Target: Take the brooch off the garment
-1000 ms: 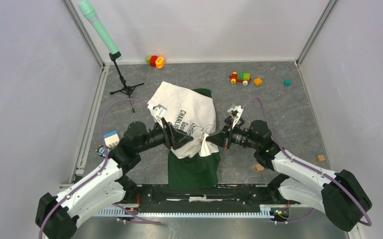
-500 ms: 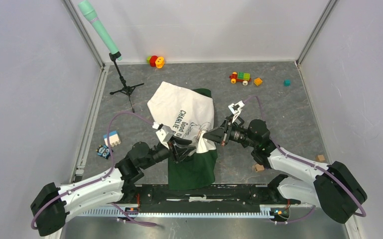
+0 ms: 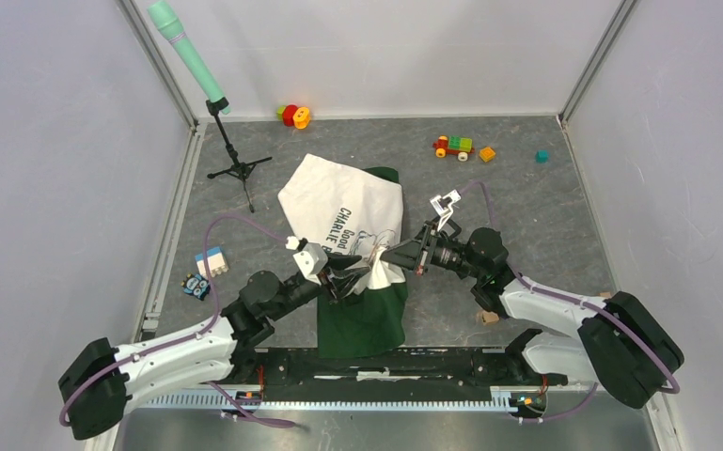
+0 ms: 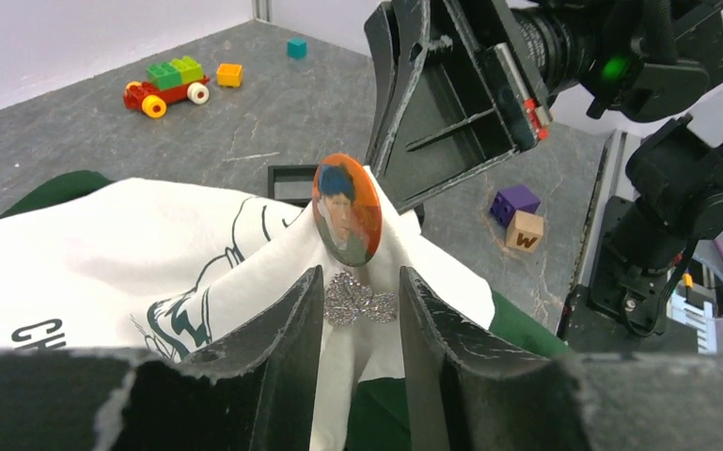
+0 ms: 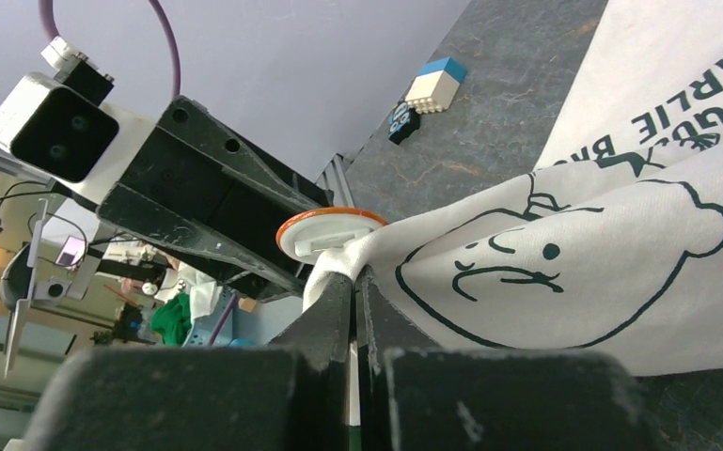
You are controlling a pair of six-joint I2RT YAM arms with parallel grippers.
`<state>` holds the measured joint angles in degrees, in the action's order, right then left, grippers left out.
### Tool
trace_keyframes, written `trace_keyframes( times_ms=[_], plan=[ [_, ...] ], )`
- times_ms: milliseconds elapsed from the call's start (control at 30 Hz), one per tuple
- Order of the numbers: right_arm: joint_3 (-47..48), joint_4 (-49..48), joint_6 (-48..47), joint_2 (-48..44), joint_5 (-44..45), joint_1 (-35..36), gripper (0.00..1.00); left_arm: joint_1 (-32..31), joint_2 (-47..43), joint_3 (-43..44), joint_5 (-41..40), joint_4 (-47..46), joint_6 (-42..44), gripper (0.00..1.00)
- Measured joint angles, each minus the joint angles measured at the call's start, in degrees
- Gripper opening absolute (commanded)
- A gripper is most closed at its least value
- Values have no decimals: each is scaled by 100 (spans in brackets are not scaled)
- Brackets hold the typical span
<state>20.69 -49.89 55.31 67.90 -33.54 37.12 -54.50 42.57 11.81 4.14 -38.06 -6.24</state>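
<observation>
The garment [image 3: 343,202], a white printed T-shirt with dark green parts, lies mid-table. My right gripper [image 3: 385,254] is shut on a fold of its white fabric [image 5: 602,272] and holds that fold raised; the jaws [image 5: 357,277] are pressed together on the cloth. A silver rhinestone bow brooch [image 4: 360,301] is pinned on the raised fold, just below a round orange portrait badge [image 4: 346,209]. My left gripper [image 4: 362,282] is open, with one finger on each side of the brooch and close to it. In the top view it [image 3: 355,274] meets the right gripper over the shirt's middle.
A green microphone on a stand [image 3: 188,52] is at the back left. A toy car [image 3: 453,146], an orange block [image 3: 487,153], a teal cube [image 3: 542,156] and a red-yellow toy [image 3: 293,116] lie at the back. A blue-white block [image 3: 211,261] is on the left and wooden cubes [image 3: 487,317] on the right.
My left arm has swung its gripper round at the raised fold. My right gripper has kept hold of the fabric and shifted slightly left.
</observation>
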Motion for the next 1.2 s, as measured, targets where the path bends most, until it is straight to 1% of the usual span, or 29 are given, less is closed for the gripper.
trace_keyframes(
  times_ms=[133,367,500,567,600,667,767,867,900,967,1033,1100,1167,1200],
  plan=[
    [-74,-308,177,114,-81,0,0,-2,245,2,0,-37,81,41],
    [-221,-538,278,118,-103,0,0,-2,474,46,-92,-221,129,41],
    [-278,-601,297,118,-101,0,0,-2,599,120,-72,-391,133,46],
    [-284,-621,299,118,-101,0,0,-7,654,153,-42,-459,140,46],
    [-284,-623,299,118,-101,0,0,-13,680,162,-35,-501,142,40],
    [-284,-625,299,118,-101,0,0,-28,717,166,-7,-586,166,24],
    [-284,-636,299,118,-101,0,0,-39,754,181,28,-627,221,3],
    [-284,-647,299,116,-116,0,0,-48,754,232,33,-603,271,2],
    [-284,-649,297,109,-120,0,4,-48,754,269,28,-557,278,2],
    [-284,-608,245,76,-122,0,18,-48,741,352,-7,-411,271,2],
    [-269,-348,-4,-26,-122,-2,40,-50,695,461,-105,-168,238,2],
    [-162,221,-426,-177,-63,-7,58,-50,645,632,-221,212,125,2],
    [48,951,-1008,-376,127,-4,71,-50,629,927,-385,748,-50,2],
    [144,1263,-1296,-490,256,-4,75,-50,629,1051,-433,966,-133,2]
  ],
)
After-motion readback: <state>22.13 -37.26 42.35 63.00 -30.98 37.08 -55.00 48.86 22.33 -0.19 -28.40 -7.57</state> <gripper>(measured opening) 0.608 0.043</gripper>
